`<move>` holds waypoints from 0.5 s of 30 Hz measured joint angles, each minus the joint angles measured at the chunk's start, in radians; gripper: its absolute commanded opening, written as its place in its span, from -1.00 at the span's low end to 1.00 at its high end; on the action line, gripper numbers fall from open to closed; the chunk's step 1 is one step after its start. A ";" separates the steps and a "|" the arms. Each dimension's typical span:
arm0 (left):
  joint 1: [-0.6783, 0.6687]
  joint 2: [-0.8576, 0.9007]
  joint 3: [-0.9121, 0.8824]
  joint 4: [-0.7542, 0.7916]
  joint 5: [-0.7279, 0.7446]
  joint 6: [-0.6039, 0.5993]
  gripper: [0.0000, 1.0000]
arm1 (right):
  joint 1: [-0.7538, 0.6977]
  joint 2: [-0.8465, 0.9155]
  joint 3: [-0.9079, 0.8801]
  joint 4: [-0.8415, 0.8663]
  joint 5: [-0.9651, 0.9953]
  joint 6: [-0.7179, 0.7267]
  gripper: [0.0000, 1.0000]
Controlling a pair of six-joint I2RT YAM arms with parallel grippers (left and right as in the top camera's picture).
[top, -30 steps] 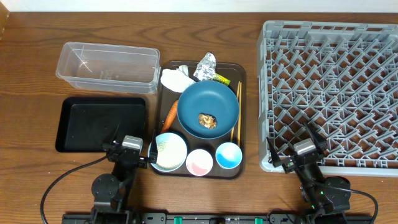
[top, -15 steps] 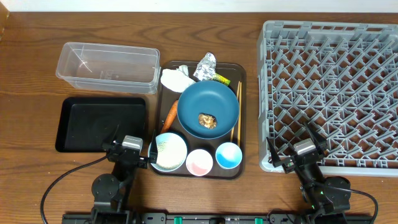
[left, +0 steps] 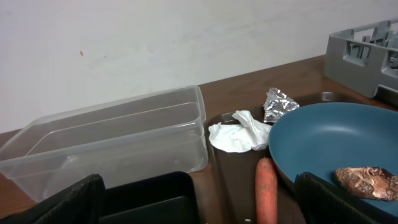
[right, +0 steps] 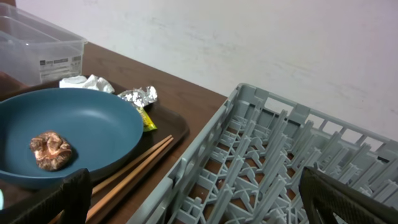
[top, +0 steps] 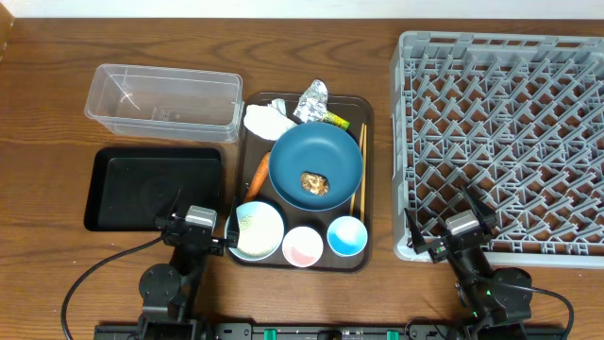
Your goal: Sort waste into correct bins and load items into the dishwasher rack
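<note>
1. Dark brown rectangular serving tray point(top: 368, 203) sat on the wooden table point(top: 57, 274)
2. Large blue round bowl point(top: 316, 156) was in the tray's middle, with a brown food lump point(top: 314, 182) inside it
3. Along the tray's near edge: white bowl point(top: 257, 229) at the left, small pink cup point(top: 303, 246) in the middle, small light-blue cup point(top: 347, 236) at the right
4. Pair of wooden chopsticks point(top: 359, 175) lay along the tray's right side, just beside the bowl
5. Orange carrot point(top: 259, 175) lay on the tray's left side
6. At the tray's far end: crumpled white tissue point(top: 266, 119), crumpled silver foil point(top: 313, 99), yellow-green wrapper point(top: 333, 119)
7. Clear plastic rectangular tub point(top: 162, 102) stood left of the tray's far end; shallow black rectangular tray point(top: 154, 189) lay left of its near half
8. Large light-grey plastic dishwasher rack point(top: 500, 142) stood right of the tray, apart from it
9. Left gripper point(top: 195, 231) was at the tray's near-left corner, jaws spread wide, nothing between them
10. Right gripper point(top: 462, 231) was right of the tray by the rack's near edge, jaws spread wide, holding nothing
</note>
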State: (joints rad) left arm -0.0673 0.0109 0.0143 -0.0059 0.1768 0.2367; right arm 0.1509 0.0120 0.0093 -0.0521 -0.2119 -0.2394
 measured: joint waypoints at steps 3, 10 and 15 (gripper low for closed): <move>0.000 0.000 0.000 0.002 0.011 0.000 0.96 | 0.000 0.000 0.000 0.008 -0.015 0.000 0.98; 0.000 0.000 0.004 0.005 0.105 -0.093 0.96 | 0.000 0.000 -0.001 0.105 -0.090 0.031 0.98; 0.000 0.000 0.033 -0.050 0.139 -0.202 0.96 | 0.000 0.001 0.014 0.094 -0.095 0.136 0.99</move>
State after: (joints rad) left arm -0.0673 0.0113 0.0475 -0.0555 0.3161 0.0345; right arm 0.1509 0.0132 0.0238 0.0422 -0.3069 -0.1032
